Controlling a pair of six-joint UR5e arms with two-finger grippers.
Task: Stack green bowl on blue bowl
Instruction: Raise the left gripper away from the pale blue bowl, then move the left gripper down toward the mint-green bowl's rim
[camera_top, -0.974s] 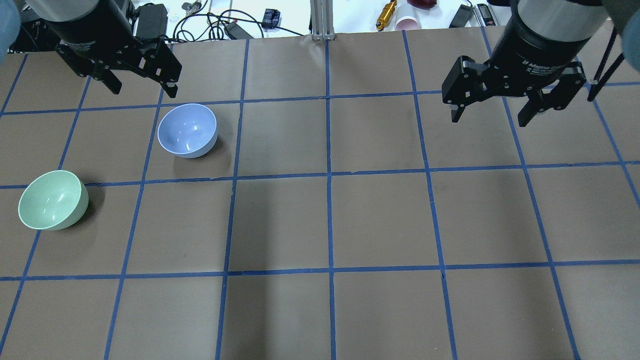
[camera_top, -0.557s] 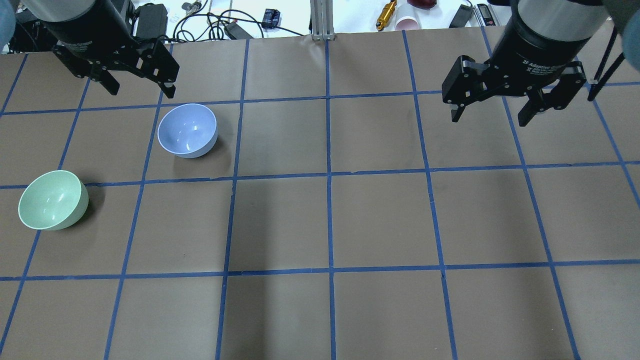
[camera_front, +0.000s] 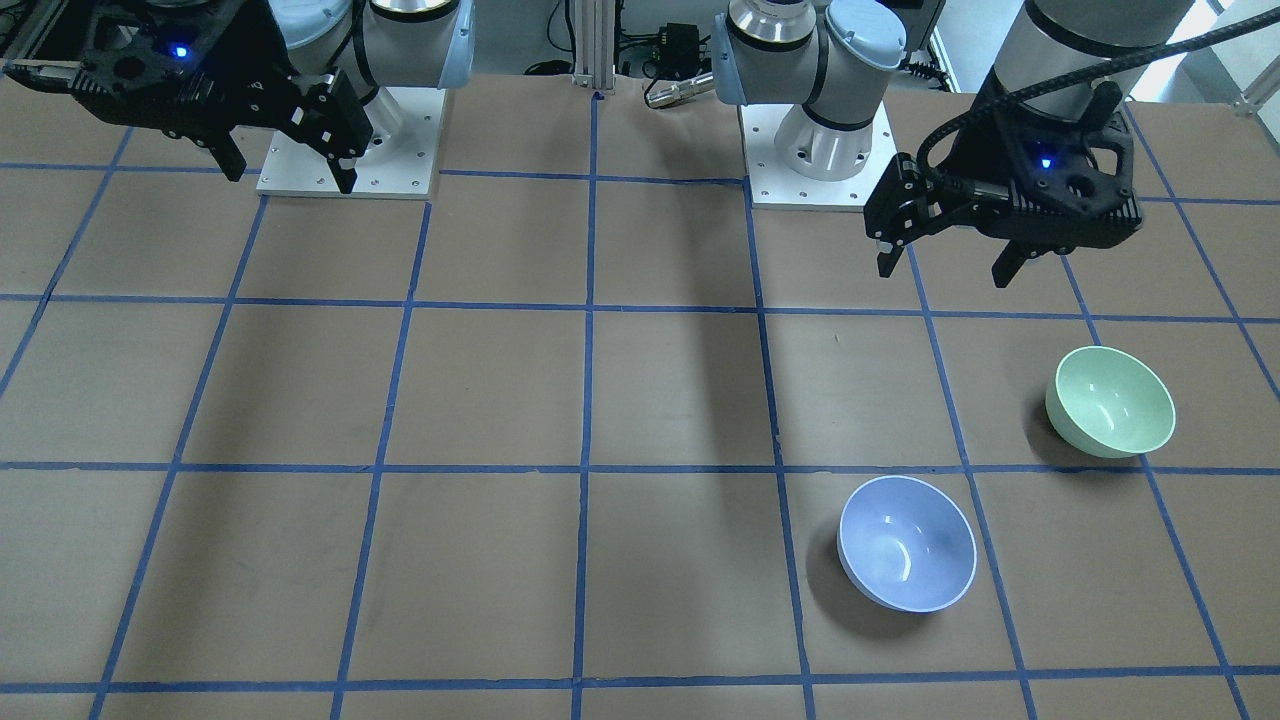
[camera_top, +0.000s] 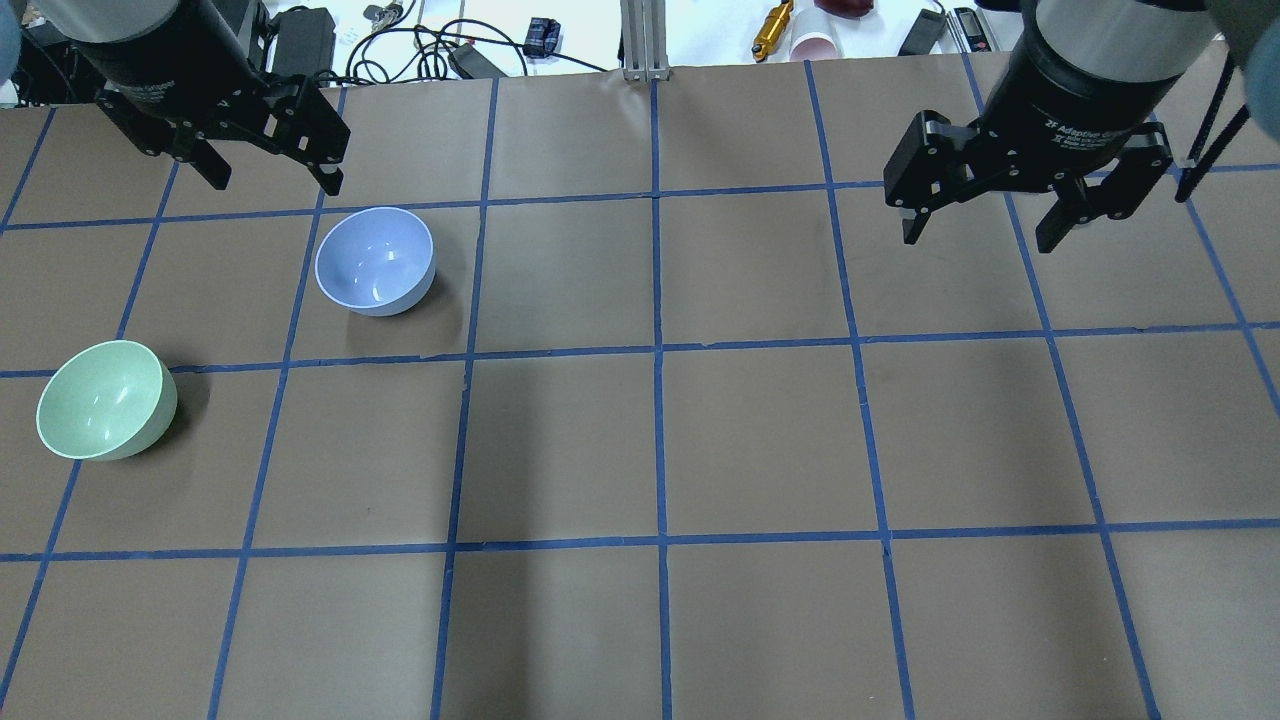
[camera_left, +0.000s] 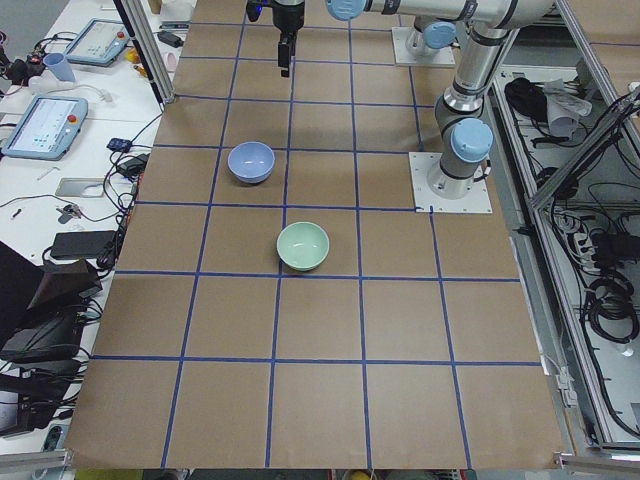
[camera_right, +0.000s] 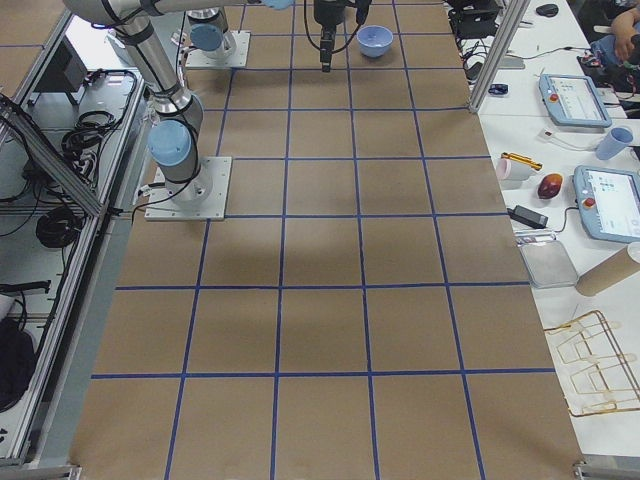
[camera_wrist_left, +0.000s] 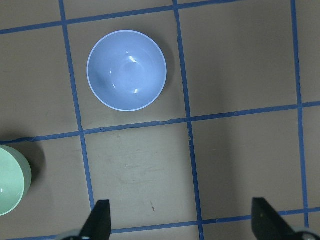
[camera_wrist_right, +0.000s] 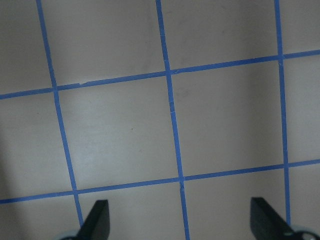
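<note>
The green bowl (camera_top: 105, 399) stands upright at the left of the overhead view; it also shows in the front view (camera_front: 1110, 401), the left side view (camera_left: 303, 246) and, cut off, in the left wrist view (camera_wrist_left: 11, 180). The blue bowl (camera_top: 375, 261) stands upright up and to the right of it, apart from it, and shows in the front view (camera_front: 906, 543) and left wrist view (camera_wrist_left: 126, 70). My left gripper (camera_top: 270, 178) is open and empty, high above the table beyond the blue bowl. My right gripper (camera_top: 978, 232) is open and empty, far right, over bare table.
The table is brown paper with a blue tape grid (camera_top: 657, 350). Cables, a charger and small tools (camera_top: 455, 45) lie beyond the far edge. Both arm bases (camera_front: 820, 150) stand at the robot side. Tablets and a cup (camera_right: 598, 140) lie on a side bench.
My left gripper has drifted slightly up and left in the overhead view. The right gripper and both bowls have not moved.
</note>
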